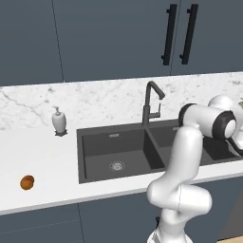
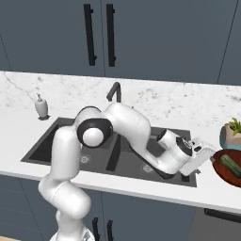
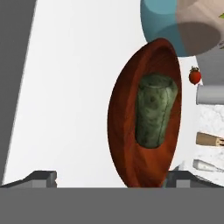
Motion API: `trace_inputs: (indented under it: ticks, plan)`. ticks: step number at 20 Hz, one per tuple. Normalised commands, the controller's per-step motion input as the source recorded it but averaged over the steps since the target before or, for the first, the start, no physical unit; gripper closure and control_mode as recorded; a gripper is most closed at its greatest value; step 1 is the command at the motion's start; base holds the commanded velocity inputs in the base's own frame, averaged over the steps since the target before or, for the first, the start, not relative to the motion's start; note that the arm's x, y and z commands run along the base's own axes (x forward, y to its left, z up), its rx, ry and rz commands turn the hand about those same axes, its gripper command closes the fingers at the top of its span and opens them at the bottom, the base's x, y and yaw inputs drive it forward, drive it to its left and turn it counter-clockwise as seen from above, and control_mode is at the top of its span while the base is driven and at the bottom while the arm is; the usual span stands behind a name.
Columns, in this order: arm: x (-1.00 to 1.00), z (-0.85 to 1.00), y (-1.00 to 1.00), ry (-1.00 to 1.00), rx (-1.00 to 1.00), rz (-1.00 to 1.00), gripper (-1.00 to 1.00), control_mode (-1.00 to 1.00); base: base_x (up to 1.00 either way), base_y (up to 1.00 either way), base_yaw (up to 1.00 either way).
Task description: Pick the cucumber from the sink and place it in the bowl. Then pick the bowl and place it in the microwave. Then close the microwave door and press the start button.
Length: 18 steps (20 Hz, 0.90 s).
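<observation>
The dark green cucumber [image 3: 155, 109] lies inside a reddish-brown wooden bowl [image 3: 124, 113] on the white counter to the right of the sink [image 2: 47, 141]. The right base view shows the same bowl [image 2: 225, 177] at the right edge with the cucumber [image 2: 229, 162] in it. My gripper [image 2: 206, 151] hovers just left of the bowl, over the sink's right rim. It is open with nothing held, and in the hand view the gripper [image 3: 111, 178] points at the bowl's near side. The microwave and its door are out of view.
A blue-teal and tan plant pot [image 2: 231, 135] stands just behind the bowl, with a small tomato [image 3: 195, 75] beside it. A tall dark faucet [image 1: 151, 102] rises behind the sink. Left of the sink sit a soap dispenser [image 1: 59, 121] and an orange-brown fruit [image 1: 27, 182].
</observation>
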Motion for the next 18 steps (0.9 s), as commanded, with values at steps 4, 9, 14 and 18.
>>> trace_inputs:
  ticks: [4,9,14,18]
  plan:
    - [0.48,0.0,-0.49,0.0,0.01,-0.1,-1.0,-1.0,0.0,0.0,0.0]
    - [0.49,-0.04,-0.63,0.0,0.05,-0.07,-1.0,-1.0,0.0,0.0,0.0]
    - [0.31,-0.21,-0.42,0.01,0.05,-0.03,-1.0,-1.0,0.0,0.0,0.0]
    - [0.06,-0.11,-0.28,0.0,0.03,-0.02,1.0,-1.0,0.0,0.0,0.0]
